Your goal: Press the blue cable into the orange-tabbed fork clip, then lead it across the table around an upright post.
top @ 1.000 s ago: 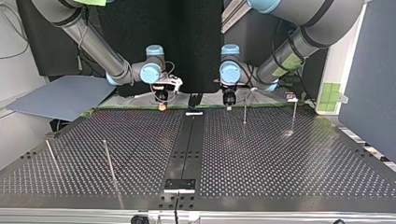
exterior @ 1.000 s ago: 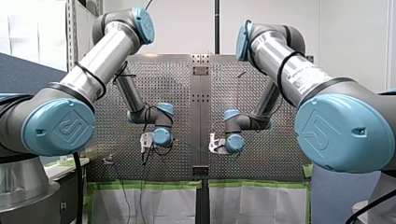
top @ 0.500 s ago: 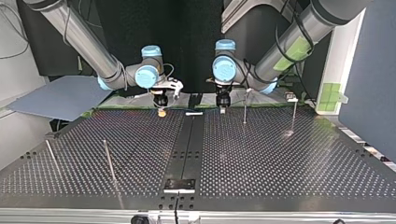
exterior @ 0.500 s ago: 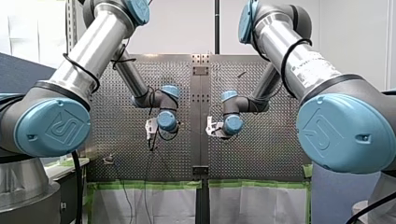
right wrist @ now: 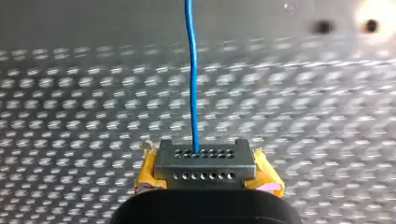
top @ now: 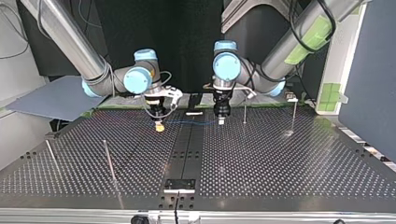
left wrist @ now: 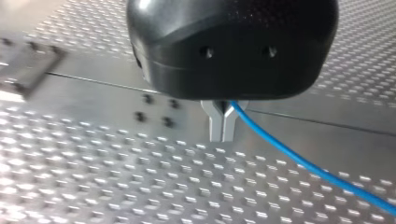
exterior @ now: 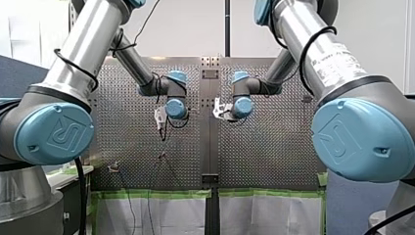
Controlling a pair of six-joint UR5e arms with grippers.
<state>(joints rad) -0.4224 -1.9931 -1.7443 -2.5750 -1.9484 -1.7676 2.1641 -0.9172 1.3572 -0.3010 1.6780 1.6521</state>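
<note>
A thin blue cable runs taut between my two grippers, low over the table's middle strip. My left gripper, at the top view's right, has its metal fingers shut on the blue cable, which leaves them sideways. My right gripper, with yellow pads, is shut on the other stretch. In the right wrist view the cable leads straight ahead from that gripper. In the front view both grippers hang close together, my left and my right. I cannot make out an orange-tabbed clip.
Two upright posts stand beyond my left gripper in the top view. Two leaning posts stand at that view's left. A small white piece lies on the middle strip. A small fixture sits at the front view's lower left.
Both arms have carried their grippers from the table's edge on the arms' side out over the perforated plates. The blue cable now shows stretched between them.
</note>
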